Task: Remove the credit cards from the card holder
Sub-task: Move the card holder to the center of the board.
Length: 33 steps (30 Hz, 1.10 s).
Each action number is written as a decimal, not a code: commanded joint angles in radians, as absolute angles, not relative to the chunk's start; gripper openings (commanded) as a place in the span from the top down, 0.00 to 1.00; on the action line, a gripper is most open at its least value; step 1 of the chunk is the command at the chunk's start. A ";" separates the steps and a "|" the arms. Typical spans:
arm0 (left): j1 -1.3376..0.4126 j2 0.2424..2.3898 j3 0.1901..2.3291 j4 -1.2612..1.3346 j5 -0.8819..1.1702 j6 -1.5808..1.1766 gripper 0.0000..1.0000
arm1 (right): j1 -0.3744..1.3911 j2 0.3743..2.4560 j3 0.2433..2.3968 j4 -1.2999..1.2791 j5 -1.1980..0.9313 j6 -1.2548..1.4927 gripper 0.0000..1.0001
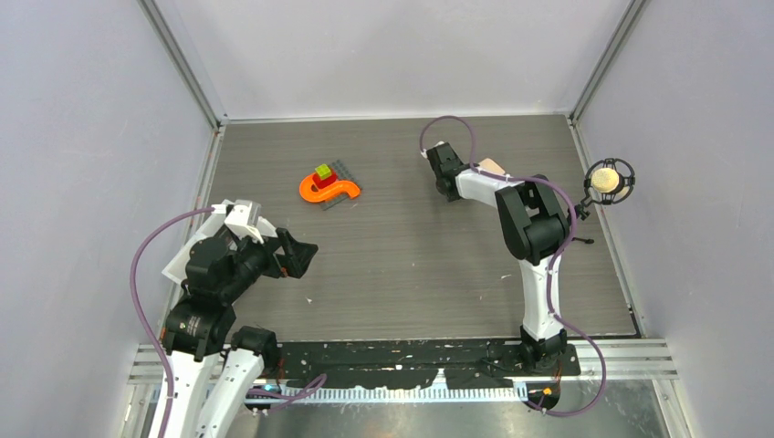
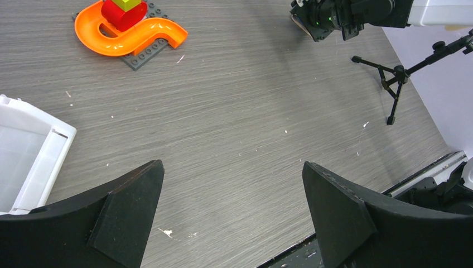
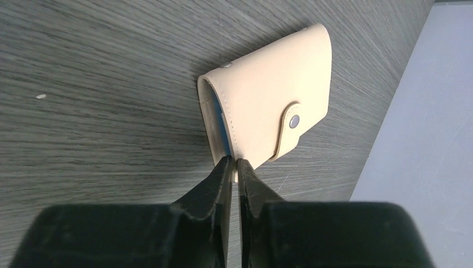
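- Right claw (image 3: 235, 163) is narrow, its tips pinching the near corner of the card holder (image 3: 268, 95), which lies closed well to the right of the orange toy (image 1: 329, 189); it's a thin bite, so that edge could slip free on a lift
- Snap tab (image 3: 290, 131) looks fastened; a pull may drag the whole card holder instead of opening it
- Left claw (image 2: 232, 167) is wide and holding nothing, well apart on the near-left of the toy; nothing pins the card holder down
- Card holder: beige, stitched, with a sliver of pale blue lining (image 3: 221, 131) showing; the cards are hidden
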State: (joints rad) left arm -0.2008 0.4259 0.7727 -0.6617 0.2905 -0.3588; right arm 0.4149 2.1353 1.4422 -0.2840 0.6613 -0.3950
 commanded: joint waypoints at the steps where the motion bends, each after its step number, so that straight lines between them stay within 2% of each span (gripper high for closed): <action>1: -0.197 0.429 0.793 -0.624 0.296 -0.353 0.01 | 0.410 2.133 1.472 -0.256 0.684 -0.403 0.92; 11: -0.196 0.431 0.792 -0.623 0.293 -0.356 0.01 | 0.433 2.031 1.470 -0.402 0.601 -0.249 0.95; 17: -0.197 0.433 0.793 -0.622 0.292 -0.354 0.01 | 0.515 1.922 1.402 -0.500 0.558 -0.161 0.95; 33: -0.197 0.439 0.793 -0.633 0.276 -0.351 0.01 | 1.048 1.591 0.986 -0.478 0.379 -0.004 0.95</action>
State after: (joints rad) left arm -0.2008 0.4290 0.7727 -0.6617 0.2874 -0.3588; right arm 0.9428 1.6707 1.0512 -0.4870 0.4141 -0.0719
